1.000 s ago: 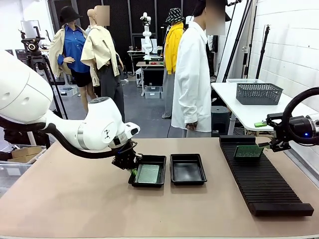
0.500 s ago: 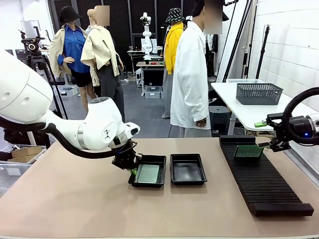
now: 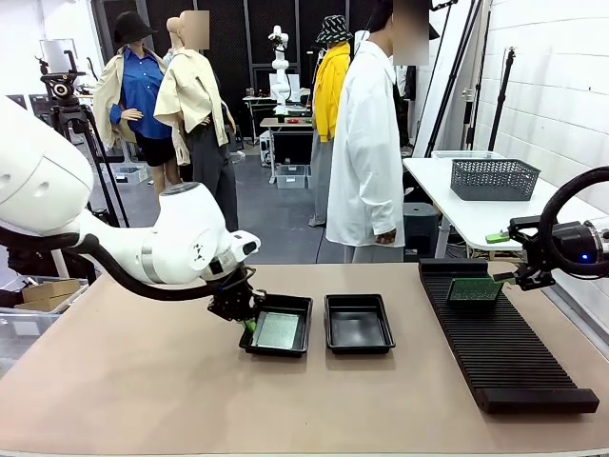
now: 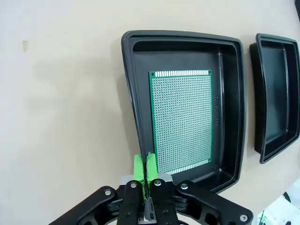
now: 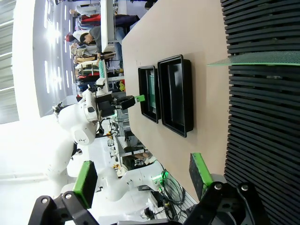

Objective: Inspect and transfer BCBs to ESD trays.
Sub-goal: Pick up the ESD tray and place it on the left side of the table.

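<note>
DONE: one BCB (image 4: 182, 119) flat in left ESD tray (image 4: 187, 35), mid-surface | TO DO: second BCB (image 3: 474, 288) upright in rack (image 3: 495, 352), far right corner; right ESD tray (image 3: 359, 327) empty | JAWS: left gripper (image 4: 145, 166) closed, apparently pinching that tray's rim; right gripper (image 5: 143, 177) open, holding nothing

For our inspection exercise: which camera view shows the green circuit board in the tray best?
The left wrist view: the circuit board lies face-on in the ESD tray, hole grid sharp. The front view shows it small and foreshortened; the right wrist view, a distant sliver.
</note>
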Robot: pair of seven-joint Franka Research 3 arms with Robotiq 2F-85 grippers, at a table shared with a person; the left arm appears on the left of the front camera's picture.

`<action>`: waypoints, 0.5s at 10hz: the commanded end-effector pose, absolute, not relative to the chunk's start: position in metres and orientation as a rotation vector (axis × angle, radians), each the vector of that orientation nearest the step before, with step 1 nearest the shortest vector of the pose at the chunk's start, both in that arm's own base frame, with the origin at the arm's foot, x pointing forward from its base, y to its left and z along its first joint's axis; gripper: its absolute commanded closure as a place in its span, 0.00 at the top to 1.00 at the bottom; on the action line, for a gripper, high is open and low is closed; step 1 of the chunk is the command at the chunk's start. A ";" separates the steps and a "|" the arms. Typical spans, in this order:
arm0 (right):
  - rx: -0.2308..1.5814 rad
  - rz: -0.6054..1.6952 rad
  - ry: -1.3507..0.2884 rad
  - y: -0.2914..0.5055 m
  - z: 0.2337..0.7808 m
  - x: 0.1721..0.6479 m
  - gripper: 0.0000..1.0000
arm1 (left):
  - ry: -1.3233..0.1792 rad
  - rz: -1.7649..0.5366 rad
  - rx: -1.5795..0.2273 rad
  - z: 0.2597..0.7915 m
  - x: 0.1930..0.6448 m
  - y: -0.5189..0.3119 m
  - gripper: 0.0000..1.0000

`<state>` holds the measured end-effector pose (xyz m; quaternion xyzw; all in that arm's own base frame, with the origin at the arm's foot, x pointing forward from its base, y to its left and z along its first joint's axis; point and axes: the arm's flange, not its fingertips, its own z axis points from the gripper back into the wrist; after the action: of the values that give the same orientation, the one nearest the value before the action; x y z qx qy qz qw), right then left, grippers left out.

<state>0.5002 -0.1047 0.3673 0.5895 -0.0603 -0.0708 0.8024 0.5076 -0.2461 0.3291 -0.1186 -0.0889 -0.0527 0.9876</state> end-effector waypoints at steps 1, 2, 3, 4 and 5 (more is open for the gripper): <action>1.254 -0.164 -0.135 -0.104 0.368 0.497 1.00 | -0.170 -0.133 -0.259 0.340 0.499 -0.218 0.00; 1.254 -0.164 -0.135 -0.104 0.368 0.497 1.00 | -0.171 -0.141 -0.257 0.343 0.497 -0.210 0.00; 1.254 -0.164 -0.135 -0.104 0.368 0.497 1.00 | -0.155 -0.145 -0.244 0.343 0.496 -0.201 0.00; 1.254 -0.164 -0.135 -0.104 0.368 0.497 1.00 | -0.149 -0.137 -0.233 0.343 0.497 -0.193 0.00; 1.254 -0.164 -0.135 -0.104 0.368 0.497 1.00 | -0.150 -0.131 -0.236 0.344 0.498 -0.183 0.00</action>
<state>0.5001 -0.1053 0.3673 0.5895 -0.0607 -0.0712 0.8024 0.5013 -0.1957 0.3414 -0.1104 -0.0789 -0.0596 0.9890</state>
